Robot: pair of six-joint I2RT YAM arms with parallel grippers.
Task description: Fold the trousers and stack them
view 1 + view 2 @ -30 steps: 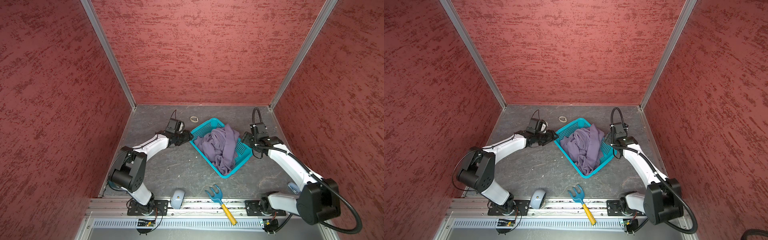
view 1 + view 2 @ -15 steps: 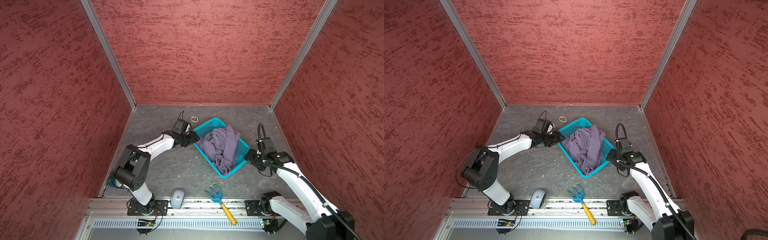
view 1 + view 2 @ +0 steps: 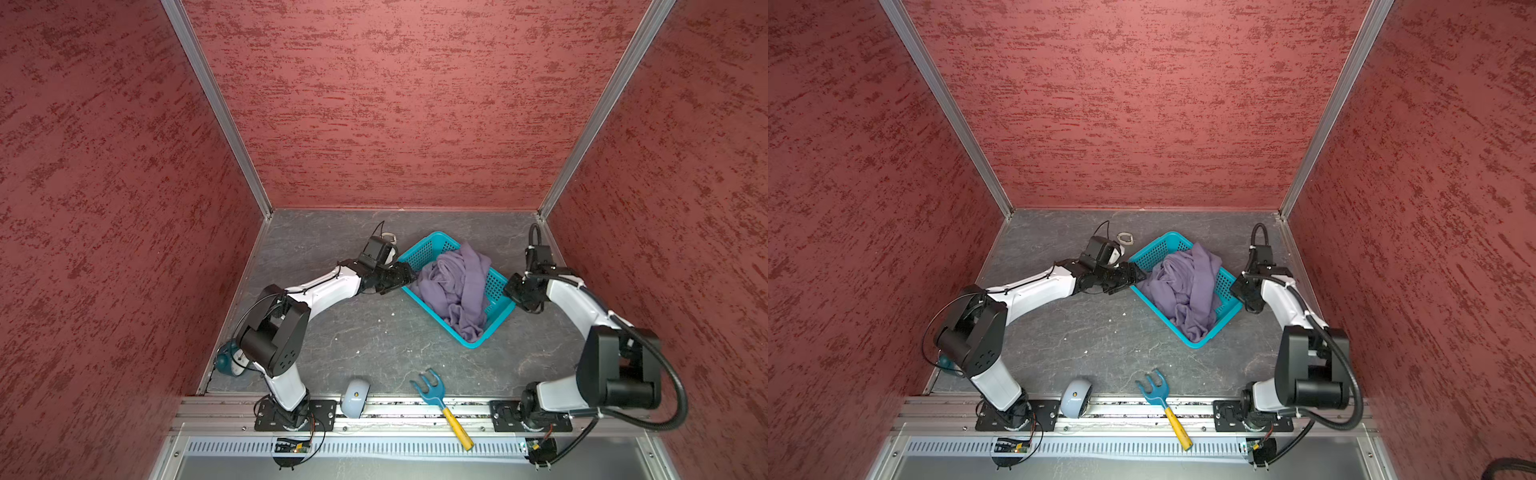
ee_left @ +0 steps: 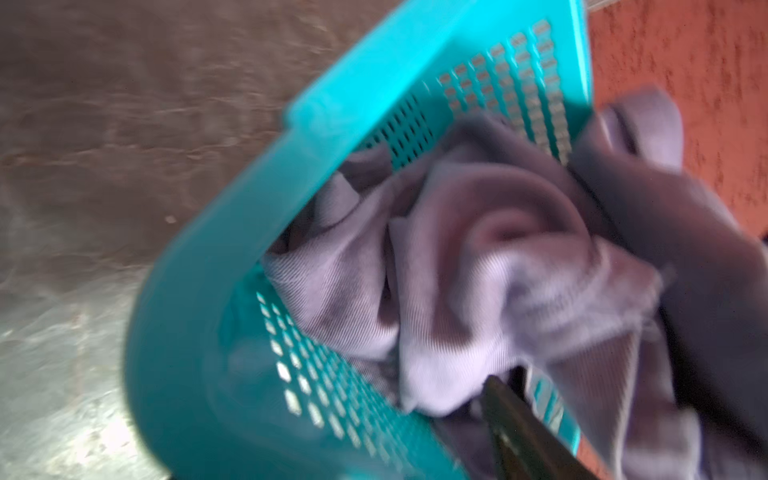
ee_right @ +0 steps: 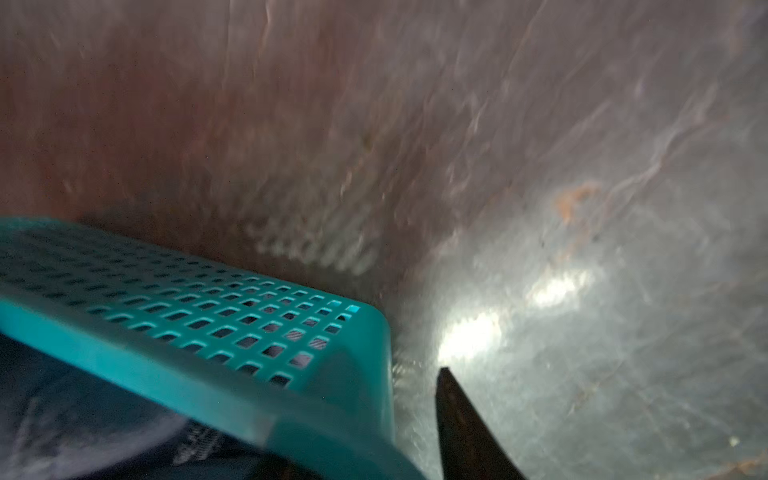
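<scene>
Your left pincer [image 3: 405, 276] has advanced to the left rim of the teal basket [image 3: 428, 245] in both top views. The right pincer [image 3: 513, 291] has come down at its right rim. The trousers [image 3: 455, 286] lie crumpled inside, nothing unfolded, so you are likely only setting up the pull-out.

Left wrist: one finger [image 4: 511, 411] pokes under the cloth; the blur hides its gap.

Right wrist: one finger [image 5: 461, 419] stands outside the basket wall; you cannot tell width or grip.
</scene>
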